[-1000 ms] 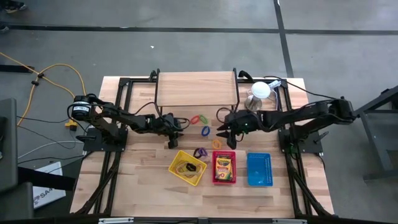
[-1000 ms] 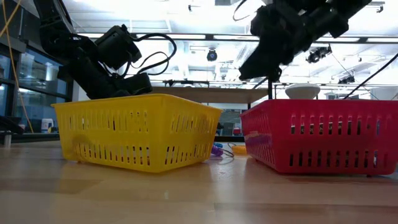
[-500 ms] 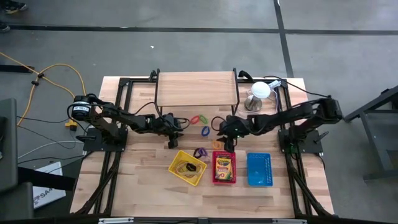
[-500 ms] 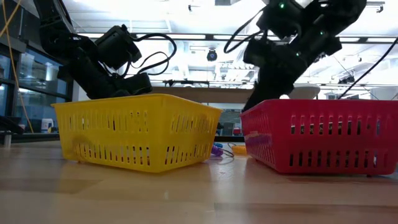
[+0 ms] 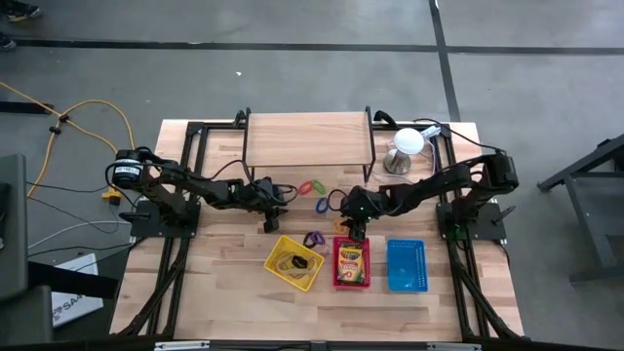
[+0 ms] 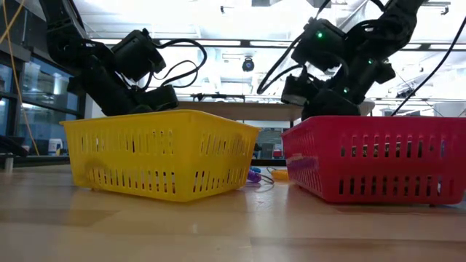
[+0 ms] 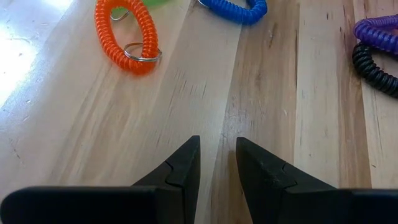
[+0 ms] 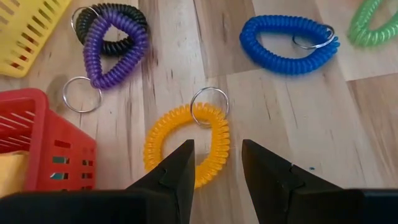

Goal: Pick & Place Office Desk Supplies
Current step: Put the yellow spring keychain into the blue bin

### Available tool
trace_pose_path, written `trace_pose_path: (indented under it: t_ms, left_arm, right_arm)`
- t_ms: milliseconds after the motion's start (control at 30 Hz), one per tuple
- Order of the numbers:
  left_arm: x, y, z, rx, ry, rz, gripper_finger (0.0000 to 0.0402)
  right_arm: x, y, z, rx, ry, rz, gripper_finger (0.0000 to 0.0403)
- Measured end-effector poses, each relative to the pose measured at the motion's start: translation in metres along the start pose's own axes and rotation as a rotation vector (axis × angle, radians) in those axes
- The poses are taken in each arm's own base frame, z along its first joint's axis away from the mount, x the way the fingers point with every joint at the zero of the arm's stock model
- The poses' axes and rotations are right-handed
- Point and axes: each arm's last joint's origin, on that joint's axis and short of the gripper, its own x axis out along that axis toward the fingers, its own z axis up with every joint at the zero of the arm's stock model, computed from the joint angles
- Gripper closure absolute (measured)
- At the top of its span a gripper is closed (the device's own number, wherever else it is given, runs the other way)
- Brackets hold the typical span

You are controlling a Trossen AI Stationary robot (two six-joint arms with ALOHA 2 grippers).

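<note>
Showing crayon box (image 5: 351, 259) print, unreadable | red basket (image 5: 351, 281) | right pincer (image 8: 216, 163) parted

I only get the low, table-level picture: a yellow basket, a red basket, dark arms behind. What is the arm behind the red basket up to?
Observer: Its wrist camera shows the right claw open over a yellow coil ring lying on the table.
Operator: Is anything in the red basket?
Observer: From above, the red basket holds a crayon box.
Operator: And the other arm?
Observer: The left claw is open and empty over bare wood, short of an orange coil.
</note>
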Motion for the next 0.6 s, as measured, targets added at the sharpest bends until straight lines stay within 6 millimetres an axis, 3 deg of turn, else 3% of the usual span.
trace_pose_path:
  t_ms: [600]
  left_arm:
    - [0.0001,0.0000,-0.0001,0.001,0.001,0.000,0.0303]
  right_arm:
    - [0.0004,-0.0009,-0.0036,-0.032,0.036,-0.016,0.0284]
